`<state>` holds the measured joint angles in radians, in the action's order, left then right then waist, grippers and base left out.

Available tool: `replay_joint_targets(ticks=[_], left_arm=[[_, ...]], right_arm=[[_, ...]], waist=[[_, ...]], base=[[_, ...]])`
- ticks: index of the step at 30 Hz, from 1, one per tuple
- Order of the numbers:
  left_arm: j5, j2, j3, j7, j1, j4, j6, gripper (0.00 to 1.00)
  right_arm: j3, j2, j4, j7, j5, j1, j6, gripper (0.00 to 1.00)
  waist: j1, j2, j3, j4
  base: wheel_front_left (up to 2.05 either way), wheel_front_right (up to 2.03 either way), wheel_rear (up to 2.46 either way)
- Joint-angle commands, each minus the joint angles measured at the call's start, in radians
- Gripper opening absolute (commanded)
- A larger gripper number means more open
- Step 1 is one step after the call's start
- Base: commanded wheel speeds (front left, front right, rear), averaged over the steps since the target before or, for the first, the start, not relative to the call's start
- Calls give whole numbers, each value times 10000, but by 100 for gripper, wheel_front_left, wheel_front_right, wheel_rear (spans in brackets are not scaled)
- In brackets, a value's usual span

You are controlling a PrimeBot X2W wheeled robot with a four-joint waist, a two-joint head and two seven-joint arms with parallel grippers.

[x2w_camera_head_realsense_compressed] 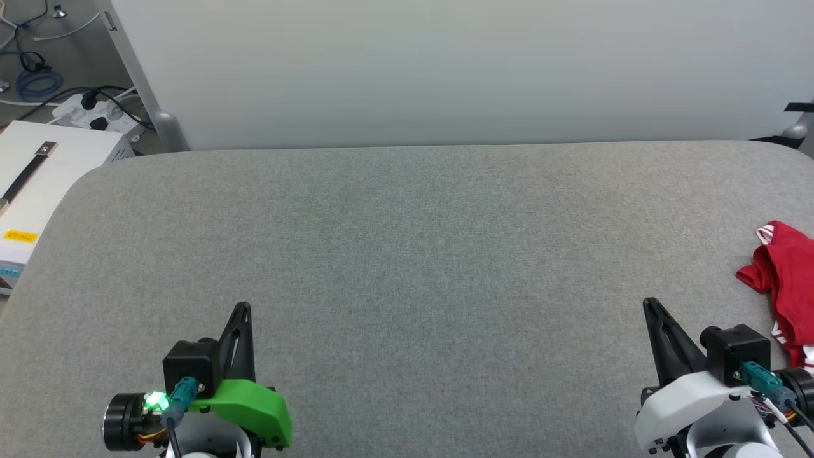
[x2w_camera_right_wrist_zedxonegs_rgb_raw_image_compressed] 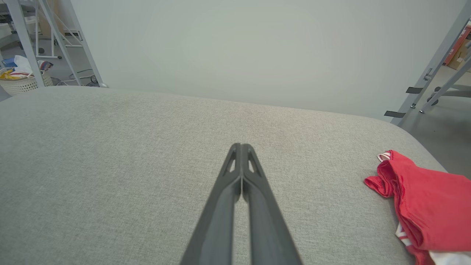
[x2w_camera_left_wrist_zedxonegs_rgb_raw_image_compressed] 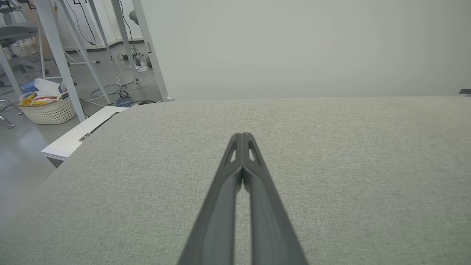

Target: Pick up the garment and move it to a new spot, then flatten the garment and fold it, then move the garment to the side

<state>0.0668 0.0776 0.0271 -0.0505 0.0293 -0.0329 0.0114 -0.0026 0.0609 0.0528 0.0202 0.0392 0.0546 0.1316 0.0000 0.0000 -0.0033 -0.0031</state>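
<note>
A: Hands?
B: Near edge first. The left gripper (x2w_camera_head_realsense_compressed: 243, 310) is clenched, fingers pressed tip to tip, nothing in it. The right gripper (x2w_camera_head_realsense_compressed: 648, 304) is the same: closed and empty. Both hover over the bare grey pad (x2w_camera_head_realsense_compressed: 407, 254), pointing away from the robot.
A: Where's the garment?
B: The shirt (x2w_camera_head_realsense_compressed: 788, 267) is red and bunched in a heap at the pad's right edge. It's near the right gripper, on its right, and partly cut off in the head view. Neither hand touches it.
A: How will it handle?
B: My read: light, limp knit with no stiffness. It'll drape and trail rather than lift as a block. The layers are lapped over each other, so a pinch may catch one or several. Not fragile. It's cloth on a cloth pad, so expect some drag.
A: Grab point?
B: The right gripper has to open first. I'd pinch the raised fold on the heap's left side, nearest the fingers. The other option is the white-and-red striped trim (x2w_camera_right_wrist_zedxonegs_rgb_raw_image_compressed: 383, 156) poking out at the far end; a hemmed edge should give a firmer bite.
A: Any text?
B: No print shows on the shirt as it lies. Farther left, off the pad, a white box (x2w_camera_head_realsense_compressed: 51, 165) has a yellow sticker (x2w_camera_head_realsense_compressed: 19, 236), too small to read. Beyond that is a power strip (x2w_camera_head_realsense_compressed: 89, 111) with cables, no legible marks.
</note>
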Motion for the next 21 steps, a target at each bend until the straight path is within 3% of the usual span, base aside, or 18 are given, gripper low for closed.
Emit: replay_joint_targets(ticks=[1,21], left_arm=[[-171,-73,-51,54,-220,62,-58,0],[-611,-250,-246,454,-285,298,-108,0]], right_arm=[[14,-45,-69,-100,-72,-220,-8,0],[25,-100,-476,-191,-356,-509,-9,0]], waist=[[0,0,1,2],[0,0,29,28]], base=[[0,0,0],[0,0,0]])
